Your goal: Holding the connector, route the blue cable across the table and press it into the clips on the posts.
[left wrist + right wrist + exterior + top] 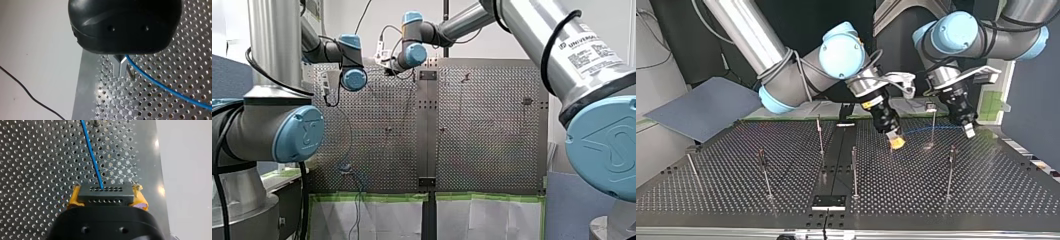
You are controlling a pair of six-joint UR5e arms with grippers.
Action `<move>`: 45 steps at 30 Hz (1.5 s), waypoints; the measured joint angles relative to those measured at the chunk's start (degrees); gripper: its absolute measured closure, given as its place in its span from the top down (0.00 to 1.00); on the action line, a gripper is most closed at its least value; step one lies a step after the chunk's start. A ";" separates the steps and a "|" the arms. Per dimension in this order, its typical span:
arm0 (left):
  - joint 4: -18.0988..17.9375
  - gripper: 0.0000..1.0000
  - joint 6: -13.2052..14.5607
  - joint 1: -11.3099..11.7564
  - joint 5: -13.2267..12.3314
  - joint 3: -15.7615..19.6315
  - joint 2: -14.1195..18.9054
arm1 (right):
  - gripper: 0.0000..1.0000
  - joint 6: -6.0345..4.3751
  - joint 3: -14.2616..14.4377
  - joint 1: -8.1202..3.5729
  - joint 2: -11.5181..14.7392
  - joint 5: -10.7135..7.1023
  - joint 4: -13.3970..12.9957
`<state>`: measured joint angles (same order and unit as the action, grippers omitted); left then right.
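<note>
Gripping the black connector [105, 198] in my right end effector [105, 193], with the yellow pads [74, 199] clamped on both its ends. The blue cable [93, 157] leaves the connector's front face and runs ahead over the perforated worktop [30, 157]

Left end effector [120, 68]: the metal fingers [115, 67] are close together, tips just above the worktop. The cable comes out right at them and trails off across the holes. It looks pinched on the cable, but the black housing hides the contact point, so I'm not fully sure

Top view: both end effectors are low over the worktop toward its back edge, near each other, with the right one at the left of the pair. The cable shows as a thin blue line between them, passing a post [933, 125] that stands between the two. The other posts [853, 170] stand nearer the camera, apart from the cable. Can't tell whether the cable sits in any clip
</note>
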<state>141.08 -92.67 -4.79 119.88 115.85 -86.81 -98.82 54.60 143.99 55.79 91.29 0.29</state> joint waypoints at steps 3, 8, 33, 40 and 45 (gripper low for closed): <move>-0.61 0.02 -0.21 0.67 -0.53 -0.44 -0.43 | 0.00 -0.07 -1.53 0.04 -1.45 -0.31 0.50; -1.14 0.02 -0.49 1.91 -1.54 -0.96 -0.62 | 0.00 -0.08 -4.09 0.26 -3.81 -0.80 1.10; -2.28 0.02 -2.67 9.23 -10.49 -4.60 -5.32 | 0.00 -0.14 -15.49 0.39 -8.56 -1.28 2.69; -3.55 0.02 -5.47 9.83 -14.26 -5.26 -6.17 | 0.00 -0.16 -16.28 0.20 -9.12 -1.28 2.78; -3.80 0.02 -6.39 10.23 -16.87 -5.99 -6.55 | 0.00 -0.09 -16.32 0.13 -10.15 -1.23 2.88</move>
<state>137.29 -99.06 5.44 103.01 109.86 -93.36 -98.91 38.28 144.11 45.64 90.06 3.17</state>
